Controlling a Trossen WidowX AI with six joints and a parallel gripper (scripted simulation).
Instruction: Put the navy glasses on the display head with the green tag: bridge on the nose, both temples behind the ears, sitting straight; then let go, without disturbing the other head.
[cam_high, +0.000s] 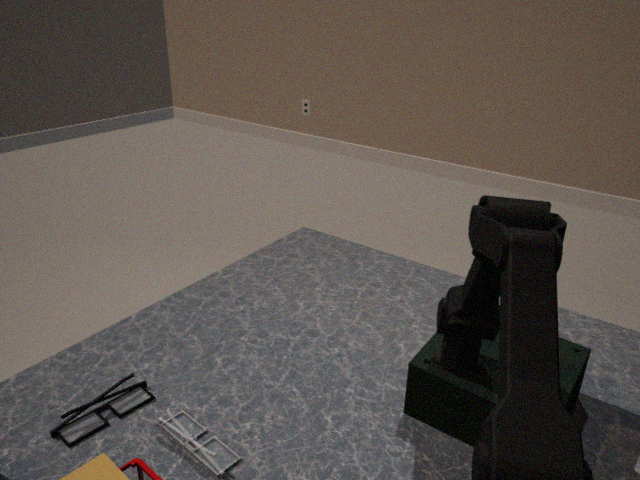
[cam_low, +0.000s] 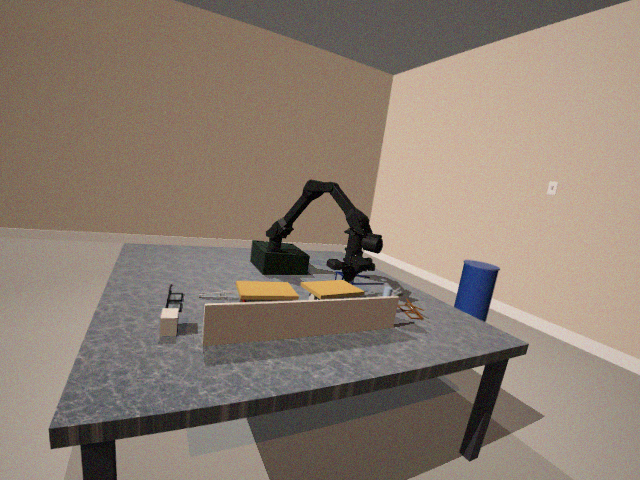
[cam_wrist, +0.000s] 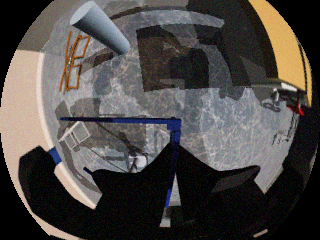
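Note:
The navy glasses are held in the gripper, which is shut on them. In the wrist view one long bar reaches left and another part runs down between the fingers. In the exterior view the gripper hangs low, just behind the right yellow slab. The left yellow slab stands beside it; yellow also shows at the lower left of the top view. The faces of the display heads and the green tag cannot be made out. Red glasses show beside a yellow slab.
A long beige board stands in front of the slabs, with a pale block at its left. Black glasses and white glasses lie left. Orange glasses and a pale blue cylinder are right.

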